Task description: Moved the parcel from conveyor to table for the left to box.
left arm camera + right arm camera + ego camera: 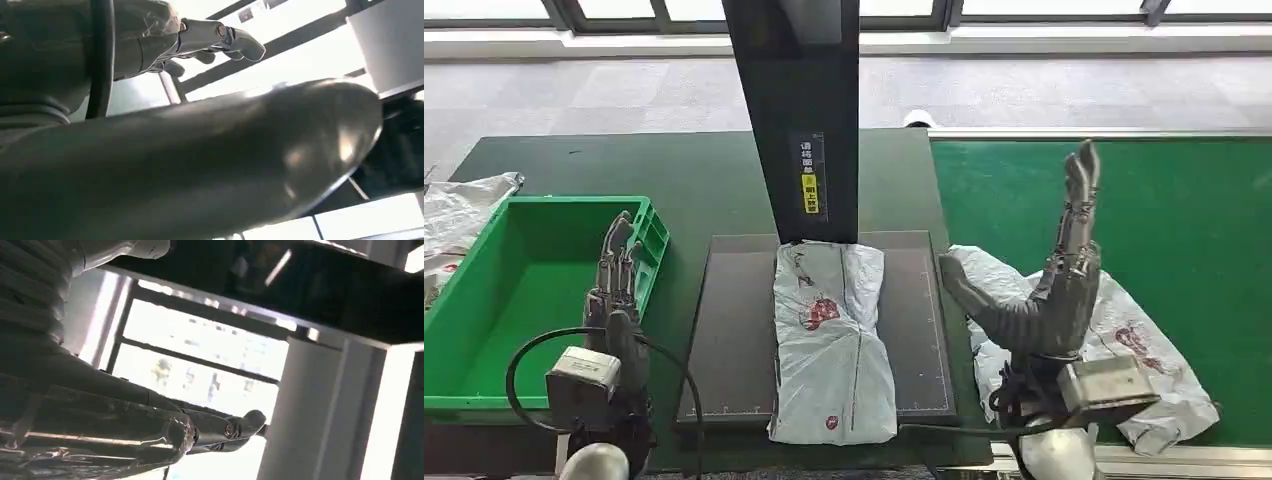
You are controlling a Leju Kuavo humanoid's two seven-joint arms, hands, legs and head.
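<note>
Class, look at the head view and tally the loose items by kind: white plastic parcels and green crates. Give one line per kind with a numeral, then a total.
White plastic parcels: 4 (one on the dark pad, two on the green conveyor, one at the far left edge)
Green crates: 1
Total: 5

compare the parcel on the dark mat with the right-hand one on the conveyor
The mat parcel lies flat and lengthwise, fully in sight, with no hand on it. The conveyor parcel is crumpled and spread wider, partly hidden behind the raised right hand. The first rests on the dark mat, the second on the green conveyor. Both are pale plastic bags with red print.
</note>
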